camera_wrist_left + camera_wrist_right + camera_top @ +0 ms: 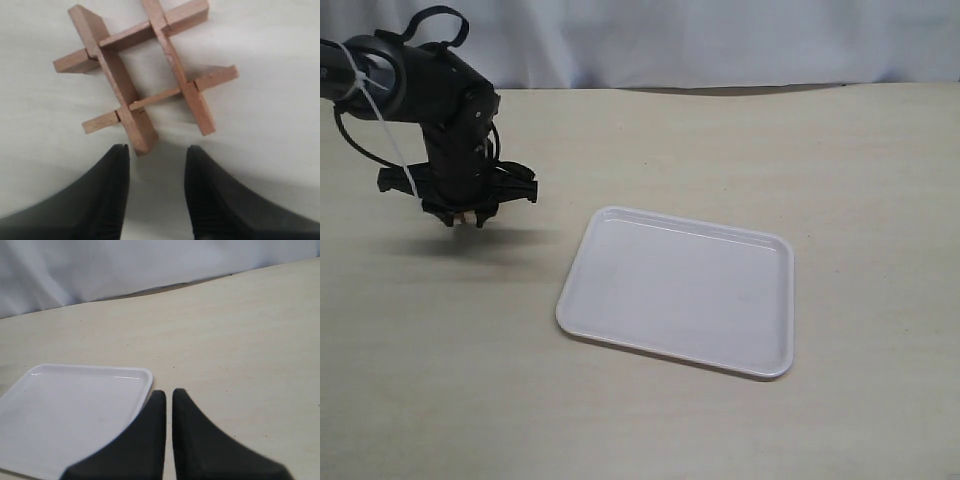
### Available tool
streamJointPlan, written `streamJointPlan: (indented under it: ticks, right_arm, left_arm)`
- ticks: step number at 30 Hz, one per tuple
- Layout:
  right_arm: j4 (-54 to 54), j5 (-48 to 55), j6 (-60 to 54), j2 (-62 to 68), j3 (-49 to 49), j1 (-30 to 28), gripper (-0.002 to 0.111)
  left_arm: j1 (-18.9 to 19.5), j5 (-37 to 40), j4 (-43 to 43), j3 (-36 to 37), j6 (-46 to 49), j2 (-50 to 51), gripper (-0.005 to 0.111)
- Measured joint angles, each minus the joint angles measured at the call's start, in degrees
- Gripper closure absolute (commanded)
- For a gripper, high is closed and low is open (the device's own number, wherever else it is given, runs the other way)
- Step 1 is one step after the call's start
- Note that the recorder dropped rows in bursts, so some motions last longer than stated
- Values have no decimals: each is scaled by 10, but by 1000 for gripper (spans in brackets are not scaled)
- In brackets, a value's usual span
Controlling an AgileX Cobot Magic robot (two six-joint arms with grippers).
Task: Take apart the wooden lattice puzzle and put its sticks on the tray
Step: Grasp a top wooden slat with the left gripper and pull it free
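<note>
Left claw (155,150): I am hovering over the wooden lattice puzzle (112,75) with my fingers spread. The puzzle is lying assembled on the table (720,140), well apart from the tray (680,290), and one of its sticks (197,107) is pointing between my fingertips. Right claw (168,391): I am held well away from the tray, tilted nearly sideways, fingers pressed almost together.

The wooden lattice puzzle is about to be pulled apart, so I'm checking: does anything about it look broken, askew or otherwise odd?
Nothing stands out. The wooden lattice puzzle lies flat as a whole hash, its four sticks interlocked, with no crack or loose piece showing. The open left gripper hangs just short of one stick end.
</note>
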Motion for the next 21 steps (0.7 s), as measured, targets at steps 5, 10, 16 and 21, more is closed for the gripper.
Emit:
streamJointPlan:
  ticks: [5, 10, 16, 21]
  right_arm:
    - [0, 0, 0, 0, 0, 0, 104]
    - [0, 0, 0, 0, 0, 0, 104]
    - [0, 0, 0, 0, 0, 0, 104]
    - [0, 0, 0, 0, 0, 0, 104]
  left_arm:
    - [0, -7, -5, 0, 0, 0, 70]
    - [0, -12, 0, 0, -11, 0, 70]
    - [0, -12, 28, 0, -41, 0, 70]
    - [0, -21, 33, 0, -46, 0, 70]
